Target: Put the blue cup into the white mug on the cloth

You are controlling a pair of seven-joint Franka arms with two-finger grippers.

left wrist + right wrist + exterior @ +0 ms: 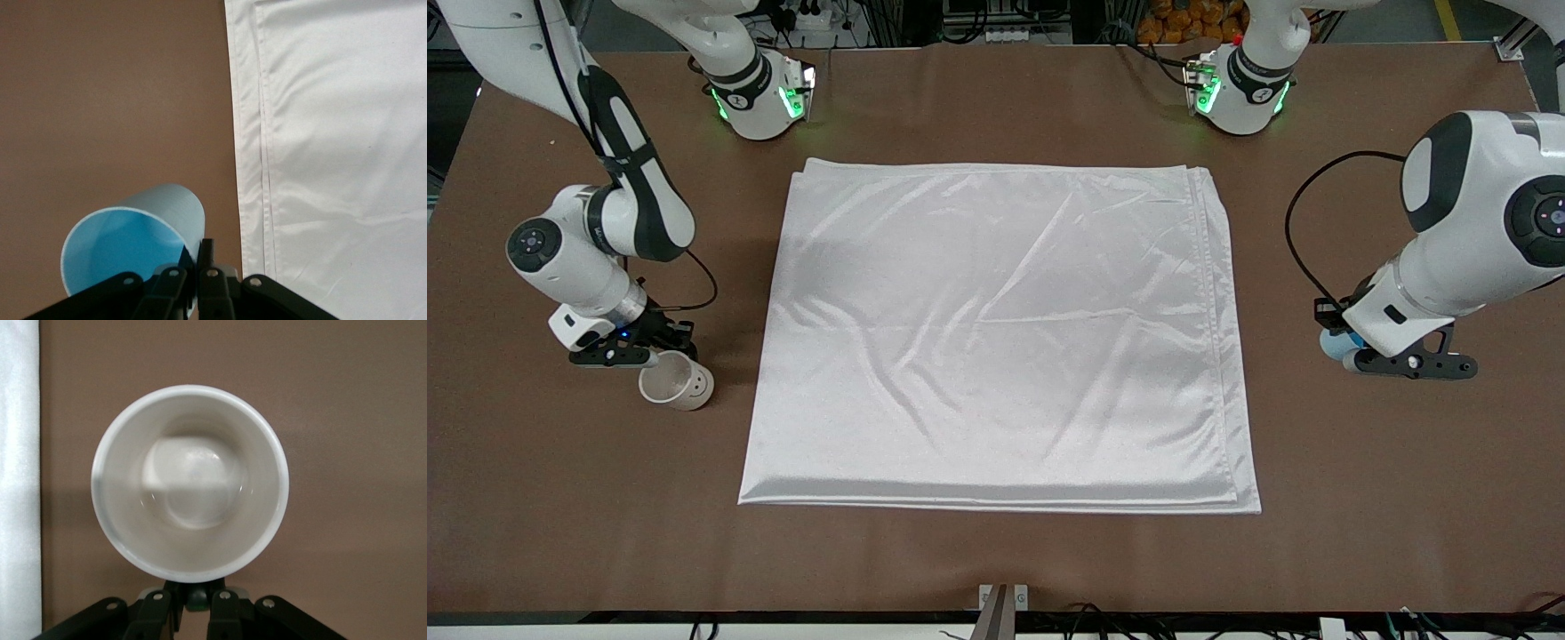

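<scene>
The right gripper (633, 354) is seen at the right arm's end of the tabletop (996, 560), pinched shut on the rim of the mug (677, 384), which stands upright off the cloth (996, 333), just beside its edge. The cloth is spread flat in the middle of the tabletop, creased and bare. At the left arm's end, the left gripper (1405, 363) is clamped shut on the rim of the cup (133, 237), which is held upright beside the cloth's layered edge.
</scene>
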